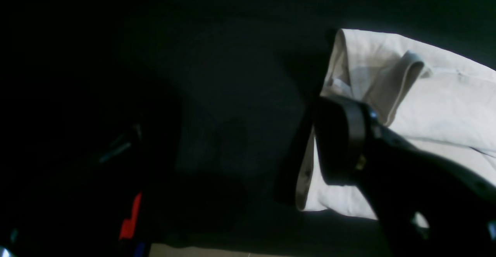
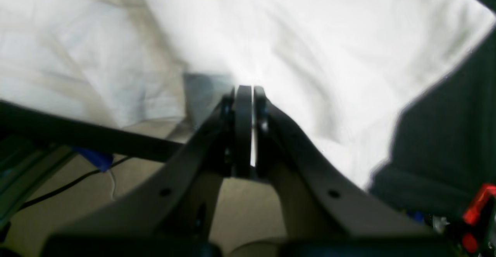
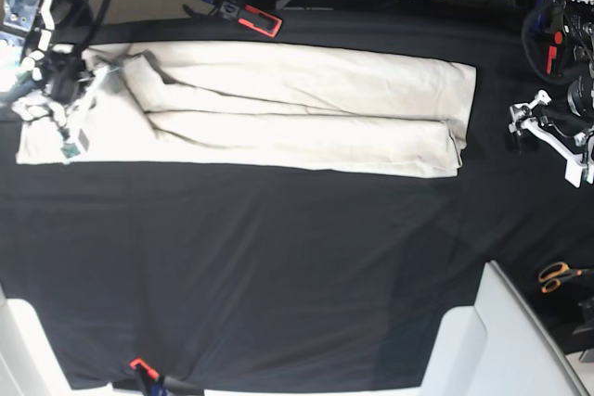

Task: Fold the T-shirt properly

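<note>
Left wrist view: T-shirt [image 1: 438, 106] is lying at three o'clock, folded hem edge facing the left gripper [image 1: 341, 140], whose one visible finger suggests spread jaws. Right wrist view: right gripper [image 2: 252, 94] is pinching shut against cream cloth at twelve. Base view: the shirt [image 3: 297, 108] is stretching nine-to-three as a long folded band on the black table [image 3: 278, 266], right arm nearer, over its nine o'clock end.

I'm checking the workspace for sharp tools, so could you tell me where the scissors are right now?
In the base view the scissors lie at the far right edge, off the black table, just right of the white panel in the lower right corner.
</note>
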`<action>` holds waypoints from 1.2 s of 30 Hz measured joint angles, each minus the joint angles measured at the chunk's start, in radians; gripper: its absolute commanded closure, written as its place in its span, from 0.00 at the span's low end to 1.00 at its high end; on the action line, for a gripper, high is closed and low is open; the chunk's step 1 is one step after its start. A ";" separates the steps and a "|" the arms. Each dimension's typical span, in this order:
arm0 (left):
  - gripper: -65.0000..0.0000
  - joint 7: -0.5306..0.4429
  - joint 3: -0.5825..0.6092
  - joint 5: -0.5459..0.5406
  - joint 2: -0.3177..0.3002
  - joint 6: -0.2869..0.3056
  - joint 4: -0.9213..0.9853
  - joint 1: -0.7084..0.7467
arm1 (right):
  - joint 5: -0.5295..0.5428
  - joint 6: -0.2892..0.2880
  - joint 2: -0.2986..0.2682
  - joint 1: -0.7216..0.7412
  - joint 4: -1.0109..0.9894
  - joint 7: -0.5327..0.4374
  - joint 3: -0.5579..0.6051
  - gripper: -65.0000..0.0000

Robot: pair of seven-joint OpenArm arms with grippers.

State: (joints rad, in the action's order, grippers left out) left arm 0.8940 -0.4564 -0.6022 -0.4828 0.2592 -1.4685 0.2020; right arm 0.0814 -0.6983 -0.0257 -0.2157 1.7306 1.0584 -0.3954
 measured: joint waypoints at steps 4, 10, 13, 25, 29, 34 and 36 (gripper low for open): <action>0.21 0.000 0.000 0.000 0.000 0.000 0.000 0.001 | -0.002 -0.002 -0.003 0.014 -0.086 -0.008 -0.010 1.00; 0.21 0.000 0.000 0.000 0.000 0.000 0.000 0.001 | -0.008 0.000 -0.032 -0.002 -0.179 -0.079 -0.107 1.00; 0.21 0.000 0.000 0.000 0.000 0.000 0.000 0.000 | -0.008 0.001 -0.057 -0.009 -0.205 -0.082 -0.114 1.00; 0.21 0.000 0.000 0.001 0.000 -0.001 0.000 0.002 | -0.005 -0.002 -0.085 0.097 0.011 -0.019 -0.118 1.00; 0.20 0.001 -0.002 0.000 0.001 0.000 0.001 0.000 | -0.008 -0.004 -0.151 0.272 -0.257 -0.053 -0.120 1.00; 0.20 -0.005 -0.010 0.001 0.029 -0.001 0.001 0.001 | -0.015 0.000 -0.244 0.391 -0.671 -0.249 -0.123 1.00; 0.20 -0.003 -0.009 -0.001 0.031 0.001 0.001 0.002 | -0.006 -0.001 -0.270 0.420 -0.800 -0.316 -0.124 1.00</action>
State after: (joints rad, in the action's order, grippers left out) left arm 0.8913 -0.4656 -0.6029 -0.4519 0.2604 -1.4677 0.2043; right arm 0.0757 -0.6991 -0.2958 0.2043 0.9302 0.7425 -0.5194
